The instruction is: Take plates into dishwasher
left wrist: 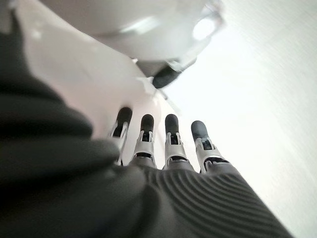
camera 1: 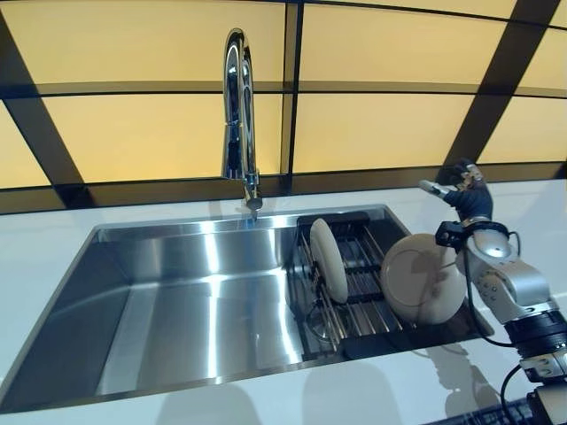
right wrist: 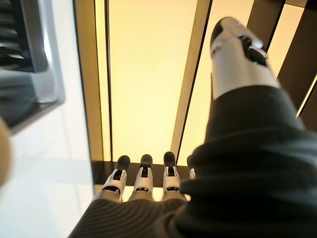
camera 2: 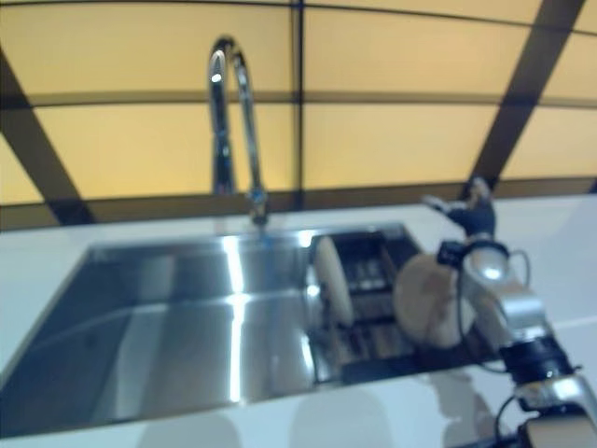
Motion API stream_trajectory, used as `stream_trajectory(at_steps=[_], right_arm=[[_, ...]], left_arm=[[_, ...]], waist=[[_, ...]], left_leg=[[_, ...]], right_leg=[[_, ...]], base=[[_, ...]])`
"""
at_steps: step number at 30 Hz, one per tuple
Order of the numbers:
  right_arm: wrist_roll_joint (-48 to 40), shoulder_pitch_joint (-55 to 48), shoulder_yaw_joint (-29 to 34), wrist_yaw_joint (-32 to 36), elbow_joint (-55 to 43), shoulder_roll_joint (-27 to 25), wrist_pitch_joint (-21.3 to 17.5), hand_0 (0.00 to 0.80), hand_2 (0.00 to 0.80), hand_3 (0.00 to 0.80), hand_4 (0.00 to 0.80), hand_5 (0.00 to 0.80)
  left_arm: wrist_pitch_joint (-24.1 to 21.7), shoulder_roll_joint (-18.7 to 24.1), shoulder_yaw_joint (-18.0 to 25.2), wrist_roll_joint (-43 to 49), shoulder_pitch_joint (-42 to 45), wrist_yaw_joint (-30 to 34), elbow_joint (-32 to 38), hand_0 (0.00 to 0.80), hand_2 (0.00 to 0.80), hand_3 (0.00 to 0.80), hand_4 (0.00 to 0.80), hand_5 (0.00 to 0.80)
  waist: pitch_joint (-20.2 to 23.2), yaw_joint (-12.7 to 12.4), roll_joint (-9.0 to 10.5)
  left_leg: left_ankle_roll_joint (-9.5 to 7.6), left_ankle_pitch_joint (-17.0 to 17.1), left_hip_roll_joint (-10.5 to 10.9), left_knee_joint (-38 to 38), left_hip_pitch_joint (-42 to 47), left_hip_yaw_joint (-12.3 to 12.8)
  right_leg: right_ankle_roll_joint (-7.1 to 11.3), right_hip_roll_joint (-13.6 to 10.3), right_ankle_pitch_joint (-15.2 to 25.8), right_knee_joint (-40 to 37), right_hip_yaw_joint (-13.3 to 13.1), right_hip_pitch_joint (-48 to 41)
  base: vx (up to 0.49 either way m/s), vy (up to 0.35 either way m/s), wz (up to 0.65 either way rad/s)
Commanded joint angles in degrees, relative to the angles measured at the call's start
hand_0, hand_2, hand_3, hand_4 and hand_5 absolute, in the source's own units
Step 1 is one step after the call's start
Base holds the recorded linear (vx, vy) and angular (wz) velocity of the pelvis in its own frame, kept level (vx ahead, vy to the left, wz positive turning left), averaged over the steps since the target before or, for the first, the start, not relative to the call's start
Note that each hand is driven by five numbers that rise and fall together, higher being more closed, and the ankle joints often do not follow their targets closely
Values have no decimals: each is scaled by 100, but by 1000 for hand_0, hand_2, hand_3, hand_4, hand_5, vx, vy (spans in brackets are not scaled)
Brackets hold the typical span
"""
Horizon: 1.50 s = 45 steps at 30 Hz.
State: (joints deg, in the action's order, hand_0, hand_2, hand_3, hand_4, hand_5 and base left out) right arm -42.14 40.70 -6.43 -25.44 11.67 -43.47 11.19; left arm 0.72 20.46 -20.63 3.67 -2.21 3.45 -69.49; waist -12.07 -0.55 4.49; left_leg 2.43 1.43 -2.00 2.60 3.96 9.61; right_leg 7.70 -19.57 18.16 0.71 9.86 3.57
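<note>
2 cream plates stood in the dark dish rack (camera 1: 359, 292) that sat in the right part of the steel sink (camera 1: 177, 301). The left plate (camera 1: 329, 258) stood on edge between the rack's wires, seen nearly edge-on. The right plate (camera 1: 423, 278) leaned at the rack's right end with its face turned toward the camera, its right rim partly hidden behind the robot's right forearm. The 2 plates were apart, with bare rack wires between them.

The right robot hand (camera 1: 462, 189) was raised above and behind the right plate, over the white bench (camera 1: 549, 212) near the back wall, and was clear of both plates. In the right wrist view its fingers (right wrist: 143, 176) pointed straight out in a row toward the yellow wall panels (right wrist: 143, 74), the thumb (right wrist: 237, 54) was extended apart from them, and nothing was held between them.

The left robot hand (left wrist: 163, 144) showed only in its own wrist view. Its fingers were straight and side by side, and it held nothing. Past the fingertips lay a pale surface and a rounded white shape I could not identify.

The rest of the sink basin left of the rack held nothing visible. A tall curved chrome faucet (camera 1: 239, 115) rose behind the basin, its spout ending above the back rim. The wall behind was made of yellow panels divided by dark bars. The white bench surrounded the sink on all sides.
</note>
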Motion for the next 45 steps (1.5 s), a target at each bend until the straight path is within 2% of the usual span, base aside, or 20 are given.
stream_trajectory(at_steps=[1,3,6,9,11,18,22,32,45], right_arm=[[162,546,138,48,311,-472,-334,0,0,0,0,0],[188,636,86,191,606,-526,-454,0,0,0,0,0],[168,588,25,301,754,-617,-613,0,0,0,0,0],[217,484,48,386,755,-721,-756,0,0,0,0,0],[179,499,85,391,618,-792,-661,0,0,0,0,0],[371,542,89,350,523,-702,-477,0,0,0,0,0],[322,473,104,455,426,-725,-336,0,0,0,0,0],[313,340,-169,1334,348,-1038,548,0,0,0,0,0],[619,-471,-31,1676,-261,-1084,1077,0,0,0,0,0]], left_arm=[[-11,347,226,178,-177,-344,-272,0,0,0,0,0],[113,425,350,241,-208,-404,-411,0,0,0,0,0],[191,489,472,155,-318,-406,-471,0,0,0,0,0],[62,440,452,-61,-371,-353,-316,0,0,0,0,0],[16,324,386,-316,-433,-243,-70,0,0,0,0,0],[-307,-17,40,-200,-380,-189,138,0,0,0,0,0],[-305,-29,1,-213,-349,-252,168,0,0,0,0,0],[-156,141,351,-74,-245,-385,-77,0,0,0,0,0],[-333,141,535,-41,-206,-371,38,0,0,0,0,0]], waist=[[333,-29,-138],[373,-62,-127],[472,-46,-73],[521,-50,-6],[536,-18,-6],[525,-18,58],[505,-12,84],[477,71,139],[502,244,271]], left_leg=[[39,-541,-170,-373,-65,-431],[-25,-492,-123,-253,-65,-408],[-133,-356,32,22,-66,-509],[-140,-272,121,130,-96,-566],[-116,-243,148,198,-88,-590],[-101,-261,134,240,-33,-423],[-95,-264,113,240,-15,-377],[-74,-265,90,240,28,-296],[-83,-316,58,240,60,-124]], right_leg=[[245,342,-869,208,122,176],[150,616,-1122,378,138,103],[50,1085,-1521,316,-37,-124],[43,1201,-1481,-29,-93,-295],[18,1291,-1438,-228,-170,-360],[-38,1418,-1430,-452,-119,-544],[-55,1440,-1433,-486,-111,-584],[-60,1461,-1427,-524,-169,-612],[-7,1490,-1381,-567,-273,-580]], base=[[-86,213,-89],[-81,130,-23],[-44,47,-10],[-21,-52,0],[-29,-36,5],[-22,-43,3],[-19,-34,4],[-7,-4,0],[-11,-2,-2]])
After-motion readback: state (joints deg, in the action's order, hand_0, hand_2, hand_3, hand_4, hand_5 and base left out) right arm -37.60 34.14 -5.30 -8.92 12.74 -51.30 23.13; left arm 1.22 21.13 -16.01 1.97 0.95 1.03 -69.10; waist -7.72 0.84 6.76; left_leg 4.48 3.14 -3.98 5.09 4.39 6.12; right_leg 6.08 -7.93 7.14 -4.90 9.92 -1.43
